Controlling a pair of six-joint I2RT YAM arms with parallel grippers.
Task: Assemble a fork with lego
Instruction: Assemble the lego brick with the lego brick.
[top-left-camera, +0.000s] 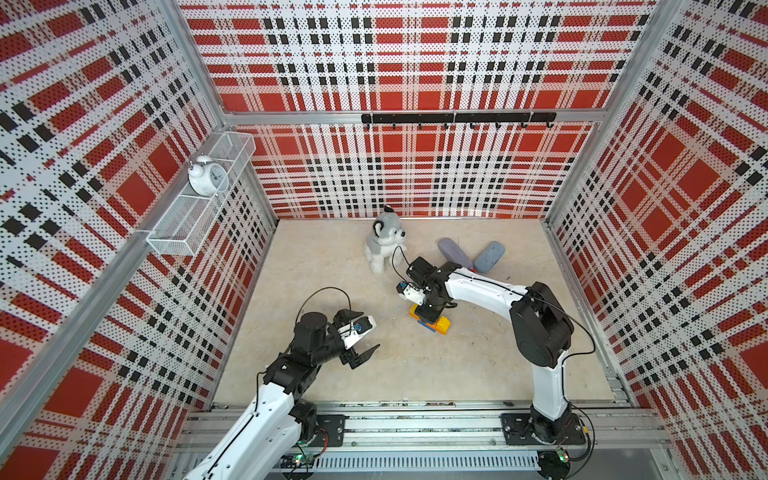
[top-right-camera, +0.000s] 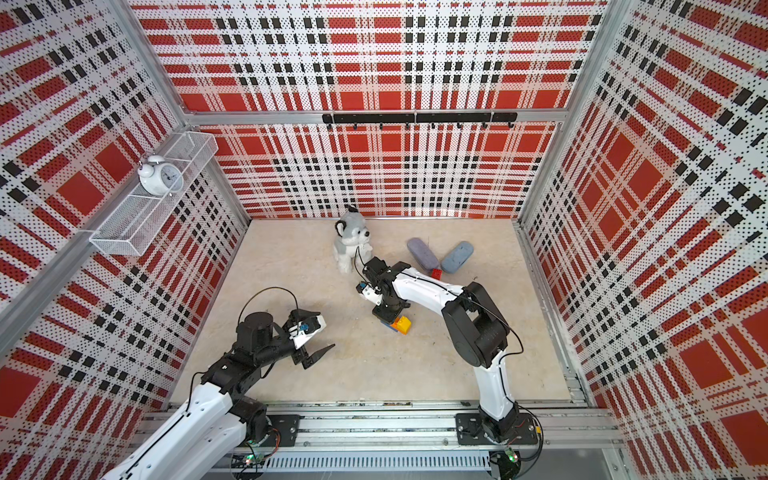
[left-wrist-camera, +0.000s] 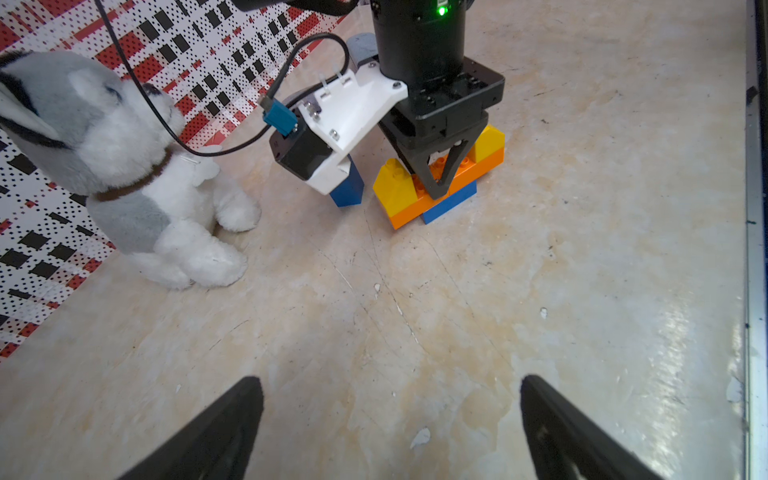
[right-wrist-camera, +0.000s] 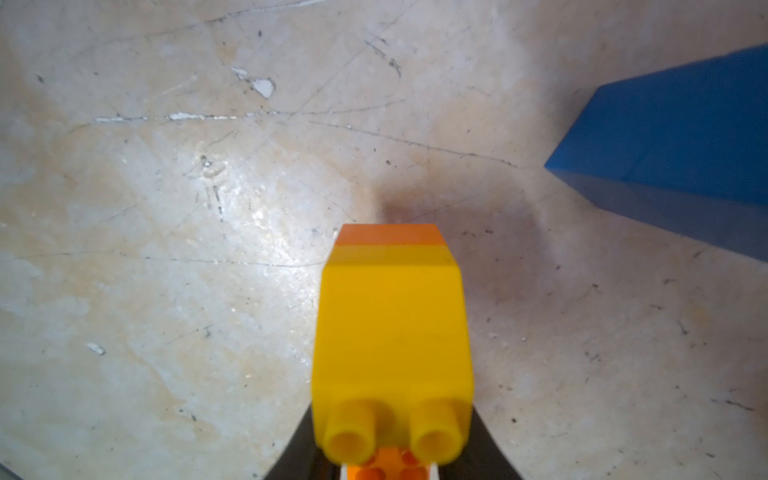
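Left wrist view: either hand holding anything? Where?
Left hand open, empty. Right hand shut, tips on fork, mid orange crossbar between yellow prongs; grip can't be told.

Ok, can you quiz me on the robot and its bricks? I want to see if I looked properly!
1. True or false: the left gripper is holding a brick.
2. What colour is the loose brick beside the two grey-blue cases?
3. Where are the tips of the shut right gripper?
A. on that loose brick
B. at the orange bar, between two yellow bricks
C. on the cases

Key
1. False: it is open and empty.
2. Red.
3. B.
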